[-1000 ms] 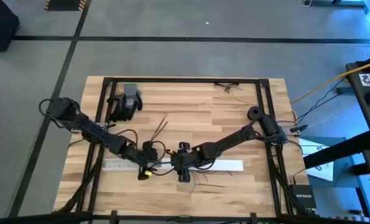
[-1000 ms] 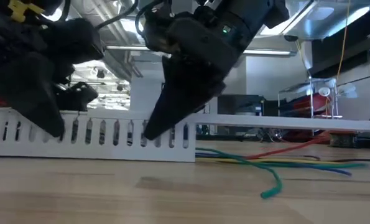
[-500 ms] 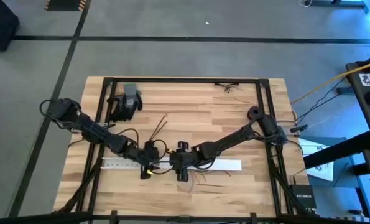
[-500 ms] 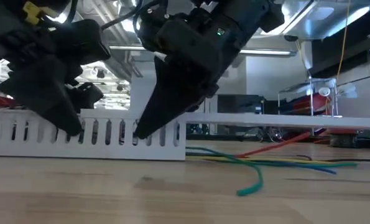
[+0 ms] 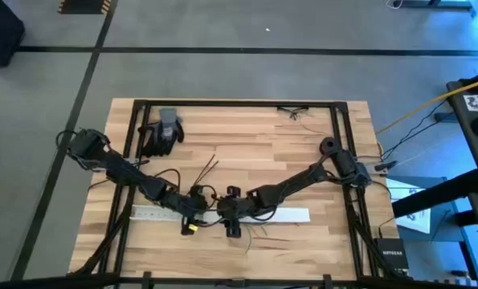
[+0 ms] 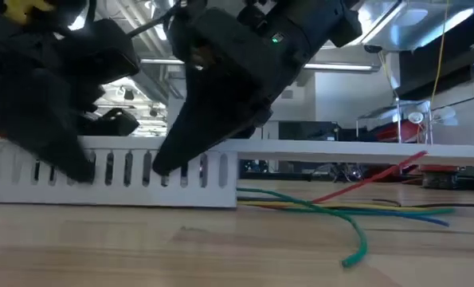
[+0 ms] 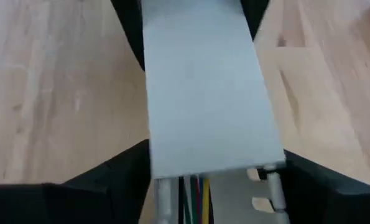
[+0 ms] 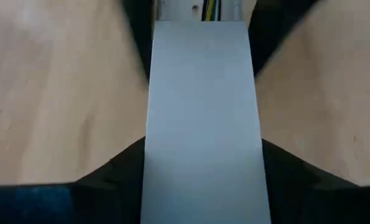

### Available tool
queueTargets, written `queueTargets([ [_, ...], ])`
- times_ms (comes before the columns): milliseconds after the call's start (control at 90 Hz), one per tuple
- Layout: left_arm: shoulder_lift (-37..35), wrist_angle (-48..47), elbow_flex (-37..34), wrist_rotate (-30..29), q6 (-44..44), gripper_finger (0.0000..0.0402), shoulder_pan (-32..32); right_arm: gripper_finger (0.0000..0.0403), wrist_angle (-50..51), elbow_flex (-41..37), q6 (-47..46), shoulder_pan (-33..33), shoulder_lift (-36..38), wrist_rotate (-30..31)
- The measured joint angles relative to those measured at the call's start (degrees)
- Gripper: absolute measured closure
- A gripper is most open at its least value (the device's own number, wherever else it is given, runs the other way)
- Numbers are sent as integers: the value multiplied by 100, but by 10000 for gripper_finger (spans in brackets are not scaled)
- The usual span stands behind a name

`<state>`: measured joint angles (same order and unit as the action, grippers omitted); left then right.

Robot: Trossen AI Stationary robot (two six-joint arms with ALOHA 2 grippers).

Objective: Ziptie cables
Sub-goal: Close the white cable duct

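A long white slotted duct [image 6: 141,171] lies across the table's near half, with a flat white cover [image 8: 203,118] on it. Thin green, yellow, red and blue cables [image 6: 340,209] run inside the duct [image 7: 194,190] and trail out of its right end onto the wood. My left gripper [image 5: 197,210] straddles the duct at the cover's left end. My right gripper [image 5: 229,213] straddles the cover just to its right. Both are shut on the white strip. My left gripper has one finger [image 7: 119,180] on each long side of the duct, just where the cover's end [image 7: 212,158] stops. The fingers slant down from above and lie across the duct. The duct rests on the table. My right gripper pinches the cover's two long edges [image 8: 148,143] between its two fingers [image 8: 119,171], a little back from the cover's left end. The fingers slant down from above and lie across it. The cover lies along the duct's top and reaches past the duct's right end.
A dark and grey glove [image 5: 162,132] lies at the far left of the table. More thin loose strands [image 5: 208,167] lie just beyond the grippers, and others [image 5: 295,112] near the far edge. A black frame [image 5: 339,152] runs around the tabletop.
My right gripper has gone a little toward the table's left edge, closer to my left gripper. The white strip has slid slightly left with it. The green cable's free end on the wood has swung to a new place.
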<state>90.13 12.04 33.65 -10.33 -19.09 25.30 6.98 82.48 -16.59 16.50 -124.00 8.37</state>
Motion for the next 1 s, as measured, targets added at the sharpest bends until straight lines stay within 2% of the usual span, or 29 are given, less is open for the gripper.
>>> queueTargets([
  [178,-236,-425,70,-3,-182,123,1,175,178,4,9,-15,4,101],
  [400,-774,-2323,670,27,-545,123,85,175,253,4,34,-18,8,40],
  [489,-1006,-2835,713,55,-771,123,267,175,304,2,8,-14,13,32],
  [567,-1039,-3176,661,-180,-1036,123,481,175,331,-4,-10,-16,18,47],
  [811,-962,-2549,155,-848,-1392,123,851,175,331,-9,18,-16,19,21],
  [1000,-948,-1857,138,-700,-1507,123,888,175,333,-14,36,-12,19,5],
])
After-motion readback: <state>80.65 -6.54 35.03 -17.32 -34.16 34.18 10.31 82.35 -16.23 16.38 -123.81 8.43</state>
